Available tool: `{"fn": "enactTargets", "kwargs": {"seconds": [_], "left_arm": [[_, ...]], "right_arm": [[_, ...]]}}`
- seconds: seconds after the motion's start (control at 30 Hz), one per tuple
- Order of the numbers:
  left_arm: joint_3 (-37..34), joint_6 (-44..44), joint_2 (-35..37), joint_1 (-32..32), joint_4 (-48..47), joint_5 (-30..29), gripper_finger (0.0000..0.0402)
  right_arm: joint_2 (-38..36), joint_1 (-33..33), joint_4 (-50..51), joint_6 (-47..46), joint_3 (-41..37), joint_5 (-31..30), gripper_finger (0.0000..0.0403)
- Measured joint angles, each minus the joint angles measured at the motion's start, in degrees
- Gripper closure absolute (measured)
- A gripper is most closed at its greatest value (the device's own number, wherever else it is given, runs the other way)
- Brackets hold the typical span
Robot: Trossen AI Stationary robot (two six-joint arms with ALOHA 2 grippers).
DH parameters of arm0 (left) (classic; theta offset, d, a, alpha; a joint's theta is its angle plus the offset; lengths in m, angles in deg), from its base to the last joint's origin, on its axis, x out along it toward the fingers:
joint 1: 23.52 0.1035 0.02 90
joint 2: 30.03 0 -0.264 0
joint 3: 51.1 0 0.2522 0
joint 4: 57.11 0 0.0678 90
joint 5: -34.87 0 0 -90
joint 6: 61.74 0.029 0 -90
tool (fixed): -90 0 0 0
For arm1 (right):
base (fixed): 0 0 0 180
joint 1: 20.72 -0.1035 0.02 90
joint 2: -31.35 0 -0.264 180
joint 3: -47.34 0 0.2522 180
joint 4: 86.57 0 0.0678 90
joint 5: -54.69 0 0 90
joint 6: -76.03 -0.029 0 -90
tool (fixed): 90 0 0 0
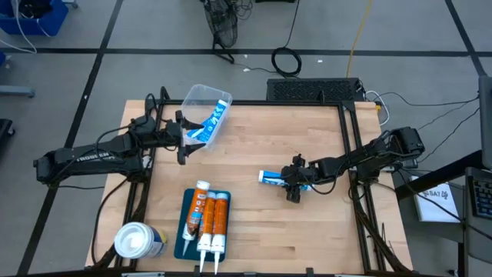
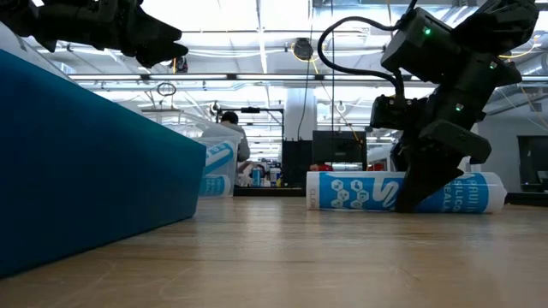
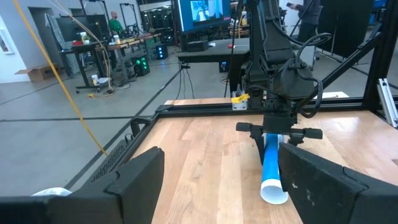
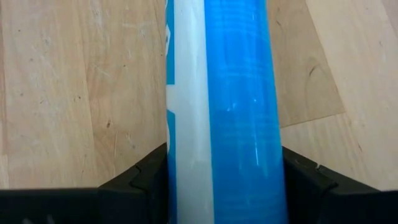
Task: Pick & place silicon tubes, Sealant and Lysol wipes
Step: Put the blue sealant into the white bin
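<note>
Tube [image 1: 273, 178], blue/white, lies flat mid-table w/ right gripper [image 1: 294, 185] fingers pinching it. Left gripper [image 1: 181, 137], fingers spread, hovers by clear bin [image 1: 201, 100] w/ another tube [image 1: 209, 125].

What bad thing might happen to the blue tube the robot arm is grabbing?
The right gripper has its jaws around the blue-and-white sealant tube lying flat on the wooden table. It grips near the middle, but the round tube might tilt or slip when lifted. The left gripper waits by the clear plastic bin, so the arms might crowd each other there.
</note>
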Motion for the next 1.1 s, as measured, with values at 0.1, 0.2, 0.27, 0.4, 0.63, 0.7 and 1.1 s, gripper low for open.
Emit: {"fn": "enactTargets", "kwargs": {"seconds": [0.1,0.2,0.27,0.4,0.63,0.7,1.1], "left_arm": [[0.0,0.0,0.0,0.0,0.0,0.0,0.0096],[0.0,0.0,0.0,0.0,0.0,0.0,0.0096],[0.0,0.0,0.0,0.0,0.0,0.0,0.0096],[0.0,0.0,0.0,0.0,0.0,0.0,0.0096],[0.0,0.0,0.0,0.0,0.0,0.0,0.0096],[0.0,0.0,0.0,0.0,0.0,0.0,0.0096],[0.0,0.1,0.0,0.0,0.0,0.0,0.0096]], "right_arm": [[0.0,0.0,0.0,0.0,0.0,0.0,0.0200],[0.0,0.0,0.0,-0.5,0.0,0.0,0.0200],[0.0,0.0,0.0,-0.5,0.0,0.0,0.0200],[0.0,0.0,0.0,-0.6,0.0,0.0,0.0200],[-0.8,0.0,0.3,-0.6,0.0,0.0,0.0200],[-1.4,0.0,0.9,-0.5,0.0,0.0,0.0200],[-2.4,0.3,0.5,-0.2,0.0,0.1,0.0200]]}}
